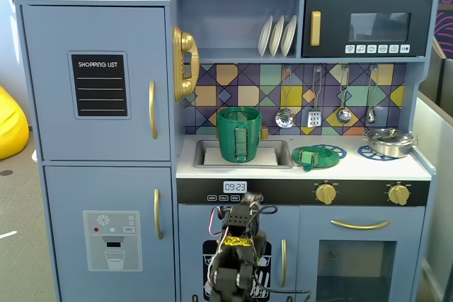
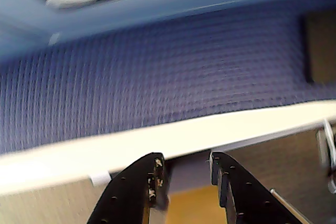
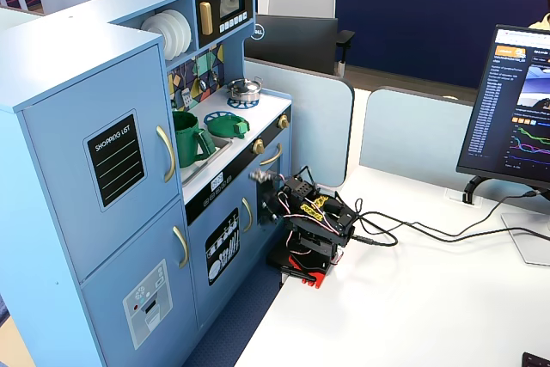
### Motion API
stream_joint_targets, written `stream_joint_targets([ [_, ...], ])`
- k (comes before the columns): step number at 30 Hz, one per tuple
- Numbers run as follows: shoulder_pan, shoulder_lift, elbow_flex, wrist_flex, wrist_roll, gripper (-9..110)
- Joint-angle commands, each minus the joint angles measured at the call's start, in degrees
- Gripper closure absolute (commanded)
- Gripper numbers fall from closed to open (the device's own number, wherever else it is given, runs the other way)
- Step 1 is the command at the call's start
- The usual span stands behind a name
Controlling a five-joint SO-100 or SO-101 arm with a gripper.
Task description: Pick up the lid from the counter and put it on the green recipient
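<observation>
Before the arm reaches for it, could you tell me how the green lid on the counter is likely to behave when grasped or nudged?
The lid looks like thin moulded plastic, so it is probably stiff and light. It lies flat over a blue burner ring on the smooth white counter, so a nudge would likely slide it rather than roll it. Its lighter tab seems the surest hold; the flat disc may slip from the hand.

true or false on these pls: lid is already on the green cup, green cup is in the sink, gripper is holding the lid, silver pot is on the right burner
1. The lid is on the green recipient. False: it lies on the counter, over a blue burner ring.
2. The green recipient stands in the sink recess. True.
3. The gripper holds the lid. False: its jaws are apart and empty, below counter level.
4. The silver pot sits at the counter's right end in a fixed view. True.
</observation>
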Motion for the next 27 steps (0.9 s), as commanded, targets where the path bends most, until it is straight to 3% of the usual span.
stream_joint_targets([
  [1, 5.45, -8.7, -11.6, -31.64, -4.48, 101],
  [5, 10.72, -17.49, -25.75, -36.56, -7.47, 100],
  [10, 18.02, -22.76, -32.78, -44.56, -2.81, 68],
  [12, 20.04, -23.47, -32.7, -48.43, -1.93, 62],
  [27, 25.58, -36.83, -33.22, -63.37, -4.39, 56],
])
